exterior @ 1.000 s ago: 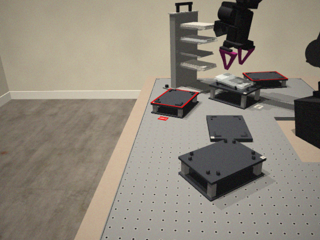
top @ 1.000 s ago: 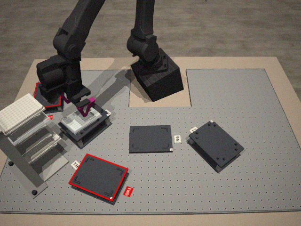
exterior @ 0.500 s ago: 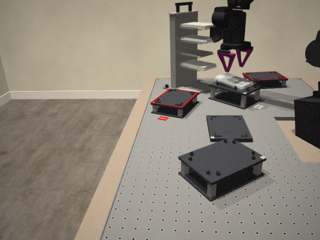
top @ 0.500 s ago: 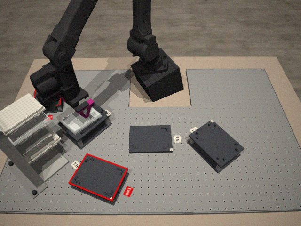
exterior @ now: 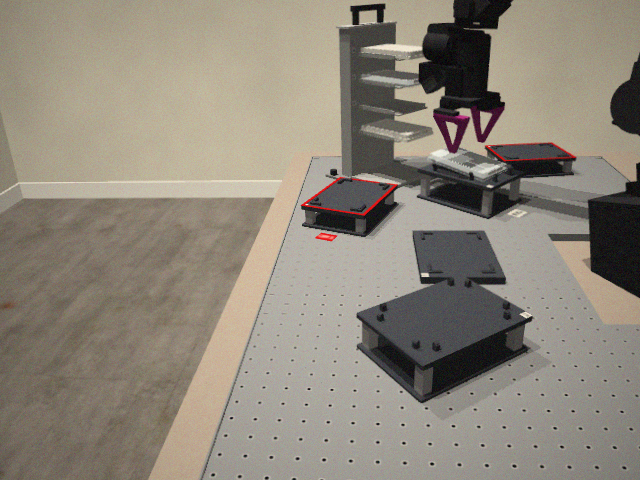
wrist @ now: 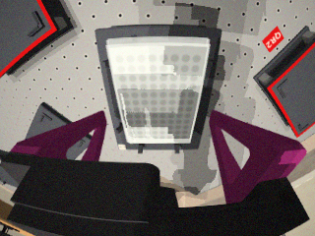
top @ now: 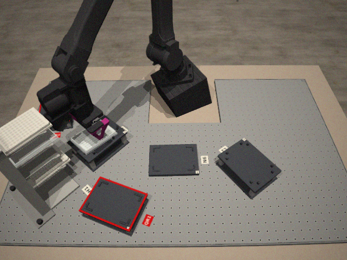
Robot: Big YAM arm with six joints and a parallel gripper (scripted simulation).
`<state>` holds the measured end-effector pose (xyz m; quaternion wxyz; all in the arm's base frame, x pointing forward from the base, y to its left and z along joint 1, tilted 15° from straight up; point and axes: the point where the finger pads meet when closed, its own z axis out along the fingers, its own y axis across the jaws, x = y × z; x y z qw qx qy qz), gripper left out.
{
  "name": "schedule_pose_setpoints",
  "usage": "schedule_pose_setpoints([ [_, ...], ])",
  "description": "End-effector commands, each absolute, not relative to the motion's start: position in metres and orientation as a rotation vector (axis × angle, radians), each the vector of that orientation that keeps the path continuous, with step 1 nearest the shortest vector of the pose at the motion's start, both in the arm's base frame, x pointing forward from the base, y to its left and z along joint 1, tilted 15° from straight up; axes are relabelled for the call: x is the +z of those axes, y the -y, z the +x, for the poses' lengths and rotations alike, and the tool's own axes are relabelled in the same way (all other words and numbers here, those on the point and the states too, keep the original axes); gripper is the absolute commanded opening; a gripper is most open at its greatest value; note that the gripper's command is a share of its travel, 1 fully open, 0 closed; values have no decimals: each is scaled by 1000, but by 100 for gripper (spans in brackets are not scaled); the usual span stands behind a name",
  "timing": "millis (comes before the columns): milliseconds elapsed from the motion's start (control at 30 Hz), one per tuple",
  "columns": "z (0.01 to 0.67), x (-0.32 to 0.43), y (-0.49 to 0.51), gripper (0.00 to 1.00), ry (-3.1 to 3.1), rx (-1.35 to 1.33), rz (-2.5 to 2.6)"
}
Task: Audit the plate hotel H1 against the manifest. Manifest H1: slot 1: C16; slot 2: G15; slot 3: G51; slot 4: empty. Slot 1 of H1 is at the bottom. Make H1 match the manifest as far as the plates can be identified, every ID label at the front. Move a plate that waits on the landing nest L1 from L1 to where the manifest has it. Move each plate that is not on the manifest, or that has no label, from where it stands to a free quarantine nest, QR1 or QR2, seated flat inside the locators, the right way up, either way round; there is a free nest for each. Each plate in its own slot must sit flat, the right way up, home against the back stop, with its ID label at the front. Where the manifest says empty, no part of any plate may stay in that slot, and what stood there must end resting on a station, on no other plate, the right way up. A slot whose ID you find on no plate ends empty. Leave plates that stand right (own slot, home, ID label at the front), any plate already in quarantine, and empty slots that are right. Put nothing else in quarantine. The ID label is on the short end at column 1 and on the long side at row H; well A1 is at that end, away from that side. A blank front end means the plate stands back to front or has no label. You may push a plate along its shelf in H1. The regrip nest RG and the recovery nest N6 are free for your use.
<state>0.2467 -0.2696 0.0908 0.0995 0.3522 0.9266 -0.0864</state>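
Observation:
A white well plate lies flat on the raised landing nest beside hotel H1. It also shows in the exterior view and the wrist view. My gripper is open and empty, pointing down just above the plate, with one magenta finger toward each long side. H1 has a white plate on the top shelf, one on the third shelf and one on the bottom shelf. The second shelf looks bare. I can read the labels H1, N6, QR1 and QR2.
Red-framed QR1 is bare in front of the hotel. Red-framed QR2 is bare behind the landing nest. The flat N6 nest and the raised regrip nest are bare. The arm's black base stands at the back.

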Motion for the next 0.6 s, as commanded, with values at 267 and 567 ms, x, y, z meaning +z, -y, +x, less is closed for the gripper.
schedule_pose_setpoints([
  [267,247,80,278,100,-2729,-264,1039],
  [567,248,67,280,100,-2733,-261,1041],
])
